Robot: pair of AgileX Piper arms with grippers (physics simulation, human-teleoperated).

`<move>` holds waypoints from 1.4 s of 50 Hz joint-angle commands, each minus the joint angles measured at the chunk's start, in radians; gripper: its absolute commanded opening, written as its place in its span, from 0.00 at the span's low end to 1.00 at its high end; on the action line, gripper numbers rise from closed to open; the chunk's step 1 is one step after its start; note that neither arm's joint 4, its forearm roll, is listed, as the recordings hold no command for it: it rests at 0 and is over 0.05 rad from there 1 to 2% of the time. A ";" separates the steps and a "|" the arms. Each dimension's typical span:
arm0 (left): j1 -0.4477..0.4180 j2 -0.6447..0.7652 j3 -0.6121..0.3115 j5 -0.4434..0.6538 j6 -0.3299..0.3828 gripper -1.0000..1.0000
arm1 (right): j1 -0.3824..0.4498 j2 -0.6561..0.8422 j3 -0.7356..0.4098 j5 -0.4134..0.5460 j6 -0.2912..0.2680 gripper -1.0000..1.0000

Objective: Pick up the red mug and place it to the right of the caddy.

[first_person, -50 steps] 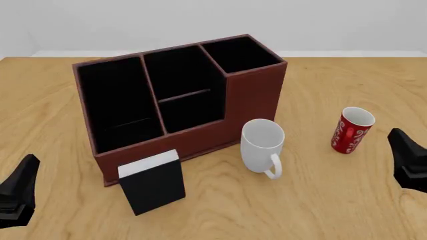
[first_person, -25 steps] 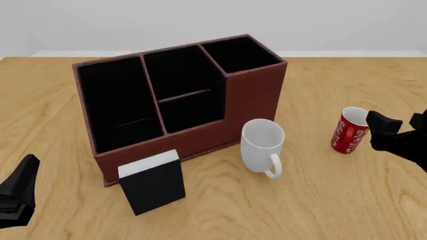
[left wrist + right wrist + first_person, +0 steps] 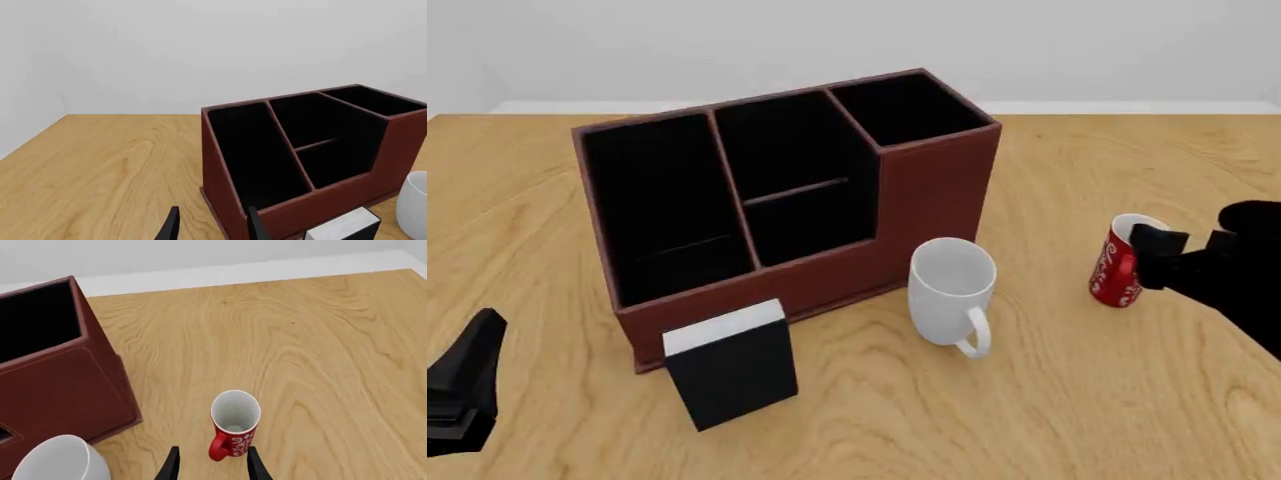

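Right wrist view: my right claw (image 3: 210, 467) spread open, mug (image 3: 233, 425) just ahead, ungripped. Risk: finger clips rim, mug topples toward caddy (image 3: 787, 190). Left claw (image 3: 210, 227) open, idle.

Everything I see is bright, evenly lit and sharp, with no glare or blur. Shadows on the table (image 3: 1054, 400) are faint and soft. Only the caddy (image 3: 934, 200) interior reads flat black, and my fingers (image 3: 172, 467) are dark silhouettes without detail.
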 commanded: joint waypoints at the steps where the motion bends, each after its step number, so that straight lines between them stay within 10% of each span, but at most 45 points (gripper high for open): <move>1: 0.000 0.000 0.000 0.000 0.000 1.00 | -0.002 0.105 -0.021 -0.050 0.009 1.00; 70: 0.000 0.000 0.000 0.000 0.000 1.00 | -0.009 0.328 -0.052 -0.117 0.084 1.00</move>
